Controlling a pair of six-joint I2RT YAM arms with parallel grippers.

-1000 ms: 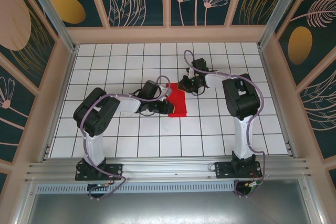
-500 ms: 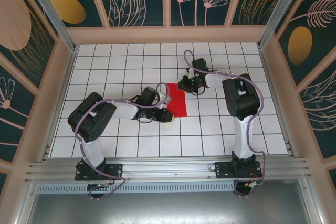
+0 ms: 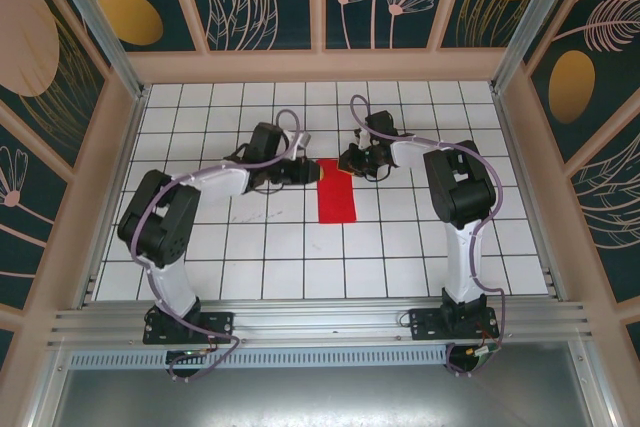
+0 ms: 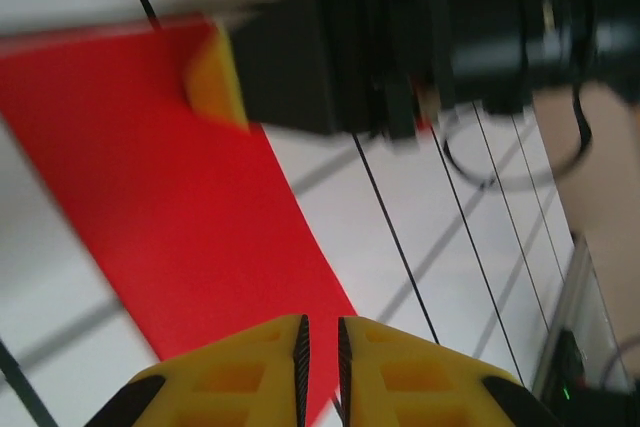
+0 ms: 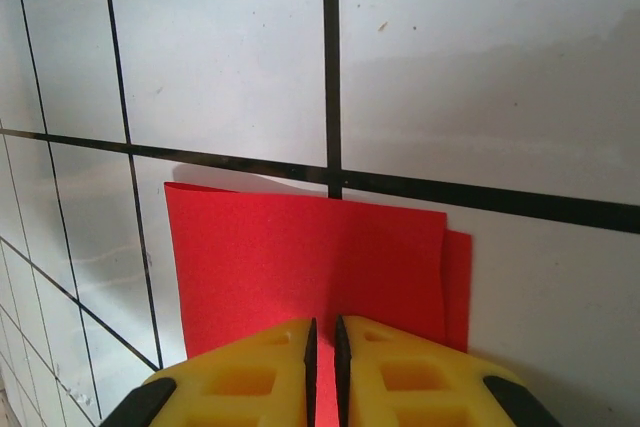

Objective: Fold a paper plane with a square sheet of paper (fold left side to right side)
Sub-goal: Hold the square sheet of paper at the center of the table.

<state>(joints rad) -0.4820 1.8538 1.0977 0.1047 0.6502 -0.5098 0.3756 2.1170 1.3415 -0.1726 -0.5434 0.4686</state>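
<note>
Tools closed to slits, left tool [image 4: 320,335] at edge of red paper [image 4: 170,197], right tool [image 5: 322,335] at its end

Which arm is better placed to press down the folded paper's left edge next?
Likely the left: the left gripper, fingers closed, sits at that edge of the red paper, while the right gripper is over its far end.

Bright, even light leaves soft shadows; the square sheet of paper [image 4: 170,197] is motion-blurred in the left wrist view.
</note>
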